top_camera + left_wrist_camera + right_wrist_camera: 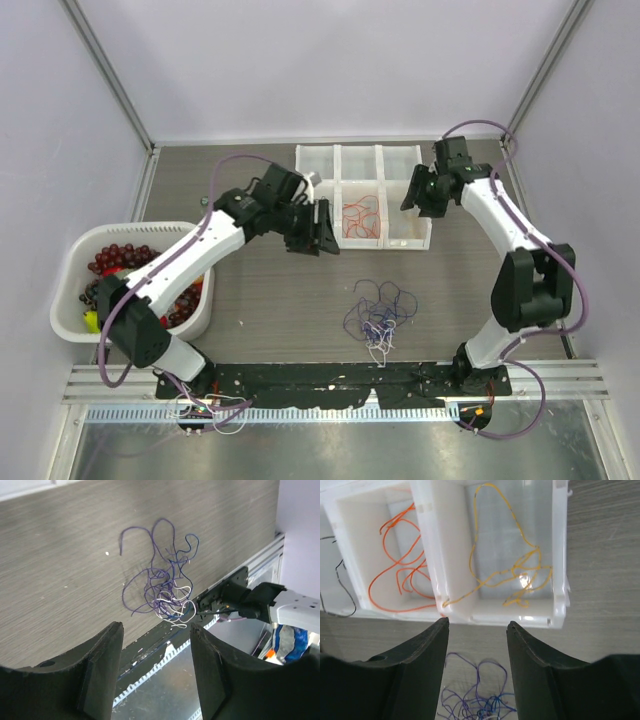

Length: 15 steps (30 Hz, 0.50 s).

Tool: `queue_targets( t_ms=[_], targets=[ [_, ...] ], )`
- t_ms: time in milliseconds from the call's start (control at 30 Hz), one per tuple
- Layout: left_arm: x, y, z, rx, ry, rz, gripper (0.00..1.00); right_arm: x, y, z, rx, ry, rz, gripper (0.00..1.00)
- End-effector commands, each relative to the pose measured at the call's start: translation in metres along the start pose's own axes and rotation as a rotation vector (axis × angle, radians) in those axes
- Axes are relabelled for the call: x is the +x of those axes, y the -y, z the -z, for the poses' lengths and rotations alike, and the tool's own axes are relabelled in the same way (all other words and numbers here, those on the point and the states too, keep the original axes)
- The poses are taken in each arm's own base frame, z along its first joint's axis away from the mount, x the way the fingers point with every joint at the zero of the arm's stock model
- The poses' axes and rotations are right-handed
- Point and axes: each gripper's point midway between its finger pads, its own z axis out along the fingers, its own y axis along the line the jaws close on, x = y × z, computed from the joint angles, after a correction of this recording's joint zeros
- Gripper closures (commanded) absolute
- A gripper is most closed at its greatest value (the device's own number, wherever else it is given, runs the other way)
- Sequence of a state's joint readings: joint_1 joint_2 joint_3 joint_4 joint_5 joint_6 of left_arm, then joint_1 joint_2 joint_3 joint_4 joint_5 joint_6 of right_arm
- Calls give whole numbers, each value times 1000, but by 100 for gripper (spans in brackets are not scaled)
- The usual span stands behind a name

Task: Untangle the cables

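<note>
Sorting state: the purple-blue and white cables (378,315) lie knotted in one loose clump on the counter (260,290), near its front edge and between the two arm bases. A yellow cable (512,572) lies in the end compartment of the white divided tray (560,555). A red-orange cable (395,575) is in the next compartment and a black strand (342,587) in the one beyond.

Right jaws: wide, empty, over the tray at the yellow compartment. Left jaws: wide, empty, beside the tray's left end, facing the clump but well apart from it.

Risks:
- The strands are hair-thin and springy, and the white loops sit inside the purple ones. A pinch on the clump likely lifts both colours together.
- A hard pull could tighten the knot.
- A thin wire may slip between the pads, or cling to them on release.
- The clump lies near the front rail, so a drag toward it could carry strands over the edge.

Materials: the tray is translucent, glossy plastic. The counter is matte grey wood-grain. The jaws are black and curved.
</note>
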<state>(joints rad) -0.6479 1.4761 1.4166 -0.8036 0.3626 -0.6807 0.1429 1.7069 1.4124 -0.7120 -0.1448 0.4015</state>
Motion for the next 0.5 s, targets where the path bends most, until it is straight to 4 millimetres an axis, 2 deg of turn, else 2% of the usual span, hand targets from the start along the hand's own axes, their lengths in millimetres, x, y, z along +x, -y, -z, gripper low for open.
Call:
queue_targets(
  t_ms=[0,100,200,300,400,467],
  targets=[
    [19,21,-41,42,-74,-74,41,15,2,50,0,72,23,43],
    [29,24,-69,28,-123,-94,41,43,5,59,-17,47,23,43],
    [34,21,-96,8,-177,-105,44,86,8,63,-56,-2,42,43],
    [49,15,-122,-6,-264,-99,50,127,3,65,-121,-63,79,43],
    [63,11,-137,-33,-318,-130,51,160,6,70,-151,-105,87,43],
    [69,7,-145,-47,-335,-154,51,173,4,74,-182,-112,82,43]
  ],
)
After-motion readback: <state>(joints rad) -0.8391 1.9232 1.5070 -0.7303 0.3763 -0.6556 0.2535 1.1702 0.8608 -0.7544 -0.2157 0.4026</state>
